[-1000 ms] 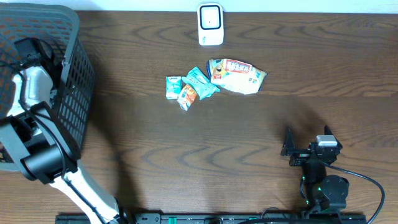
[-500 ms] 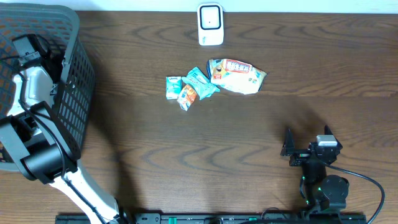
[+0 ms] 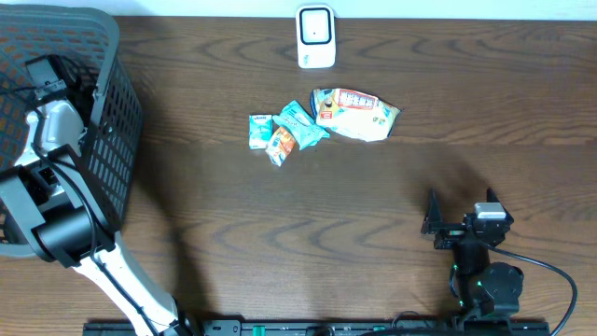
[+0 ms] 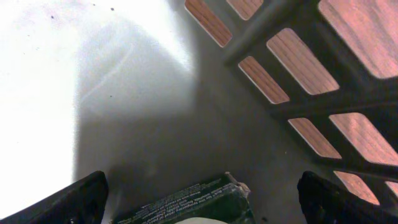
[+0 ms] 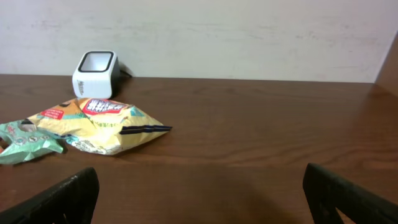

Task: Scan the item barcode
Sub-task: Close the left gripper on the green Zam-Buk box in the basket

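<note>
Only the left arm has moved since a second ago: it has shifted a little inside the basket (image 3: 112, 121), while the packets, the scanner and the right arm lie as before.

Nearest to the robot's side of the worktop (image 3: 280, 243), the right pincer (image 3: 462, 203) stays well above the wood, its jaws spread wide and holding nothing. Its own camera shows both fingertips at the lower corners with bare wood between them.

At the left, the left pincer (image 4: 205, 211) is down in the basket, also wide apart. The wrist view shows what the overhead view hides behind the mesh: a dark packet (image 4: 180, 200) lying on the pale basket floor between the two fingertips. It seems not to be gripped, but its lower part is cut off by the frame edge and its print is too small to read.

Further out, near the middle of the worktop, the snack packets lie in a cluster: a teal packet (image 3: 259, 131), an orange packet (image 3: 282, 142) touching it, a green packet (image 3: 300, 121), and a large yellow bag (image 3: 354, 114) at the right. The right wrist view shows the bag, the green packet, a bit of the orange packet and the scanner.

Farthest away, the white scanner (image 3: 315, 37) stands upright behind the cluster, apart from it.
</note>
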`<state>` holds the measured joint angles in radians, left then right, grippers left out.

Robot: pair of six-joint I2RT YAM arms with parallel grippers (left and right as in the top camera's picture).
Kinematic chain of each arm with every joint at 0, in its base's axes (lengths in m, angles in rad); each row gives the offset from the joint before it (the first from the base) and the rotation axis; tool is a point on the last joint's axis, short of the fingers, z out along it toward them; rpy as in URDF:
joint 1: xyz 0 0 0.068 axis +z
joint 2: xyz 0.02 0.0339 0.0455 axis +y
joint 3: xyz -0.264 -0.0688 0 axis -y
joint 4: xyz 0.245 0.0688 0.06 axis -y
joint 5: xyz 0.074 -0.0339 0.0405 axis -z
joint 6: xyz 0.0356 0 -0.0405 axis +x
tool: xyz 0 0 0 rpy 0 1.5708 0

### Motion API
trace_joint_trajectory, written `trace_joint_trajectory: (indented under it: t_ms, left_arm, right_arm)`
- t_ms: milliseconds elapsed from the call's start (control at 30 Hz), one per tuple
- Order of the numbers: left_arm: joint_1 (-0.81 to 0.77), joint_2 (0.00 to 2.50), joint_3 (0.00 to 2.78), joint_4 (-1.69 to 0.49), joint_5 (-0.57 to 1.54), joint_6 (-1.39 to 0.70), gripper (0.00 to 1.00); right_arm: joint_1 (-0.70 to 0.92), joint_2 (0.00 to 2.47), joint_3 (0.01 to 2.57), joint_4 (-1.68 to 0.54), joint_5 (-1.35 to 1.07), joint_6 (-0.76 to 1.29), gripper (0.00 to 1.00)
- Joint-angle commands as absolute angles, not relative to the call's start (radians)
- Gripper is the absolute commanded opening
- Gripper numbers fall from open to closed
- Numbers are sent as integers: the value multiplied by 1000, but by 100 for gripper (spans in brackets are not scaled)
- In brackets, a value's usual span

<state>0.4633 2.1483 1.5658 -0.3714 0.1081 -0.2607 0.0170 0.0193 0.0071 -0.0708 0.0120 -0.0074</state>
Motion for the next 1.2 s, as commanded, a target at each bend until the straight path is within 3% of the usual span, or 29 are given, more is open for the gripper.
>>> trace_joint_trajectory:
  t_ms: [0, 33, 67, 200, 433, 533, 700, 767, 1167]
  left_arm:
    - [488, 2196, 1552, -397, 96, -267, 86]
    - [497, 2195, 1552, -409, 77, -267, 74]
    - [505, 2195, 1553, -418, 60, -267, 69]
    - [543, 2194, 1554, -479, -20, -267, 60]
    - [601, 2175, 1556, -564, -43, -316, 58]
    - [618, 2140, 1556, -601, -40, -380, 59]
    - [619, 2071, 1556, -641, -12, -380, 83]
    - [617, 2056, 1556, -651, 22, -380, 97]
    - [607, 2059, 1555, -808, 45, -467, 96]
  right_arm:
    - [15, 18, 6, -75, 13, 6, 99]
    - [15, 18, 6, -75, 13, 7, 99]
    - [15, 18, 6, -75, 13, 6, 99]
    - [15, 18, 6, -75, 13, 7, 99]
    - [15, 18, 6, -75, 13, 6, 99]
    - [15, 18, 6, -75, 13, 6, 99]
    - [15, 18, 6, -75, 13, 6, 99]
    - [15, 18, 6, -75, 13, 7, 99]
    - [15, 18, 6, -75, 13, 6, 99]
